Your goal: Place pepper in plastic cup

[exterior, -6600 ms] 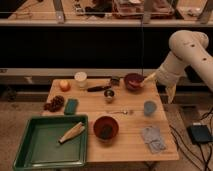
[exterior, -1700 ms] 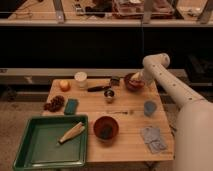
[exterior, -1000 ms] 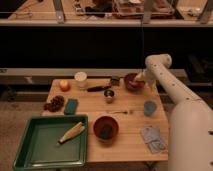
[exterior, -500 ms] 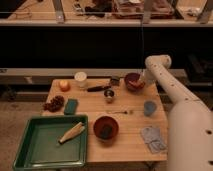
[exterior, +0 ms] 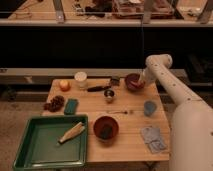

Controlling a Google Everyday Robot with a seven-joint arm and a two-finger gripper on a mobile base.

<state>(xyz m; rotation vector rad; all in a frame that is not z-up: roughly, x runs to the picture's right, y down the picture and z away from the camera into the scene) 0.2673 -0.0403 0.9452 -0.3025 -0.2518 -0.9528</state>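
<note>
The light blue-grey plastic cup (exterior: 149, 108) stands upright near the table's right edge. The pepper does not show; it is hidden or out of view. My gripper (exterior: 139, 83) is at the back right of the table. It reaches down at the right rim of a dark red bowl (exterior: 132, 80), well behind the cup. The white arm runs from the lower right up and over to it.
A wooden table (exterior: 127, 145) holds a round orange fruit (exterior: 64, 85), a white cup (exterior: 80, 79), a metal cup (exterior: 109, 94), a green sponge (exterior: 71, 106), a second dark red bowl (exterior: 105, 128), a grey cloth (exterior: 153, 138) and a green tray (exterior: 35, 152).
Over several seconds the arm swung in from the right to the back red bowl. In the last second the gripper has kept moving slowly there. The things on the table have not moved.
</note>
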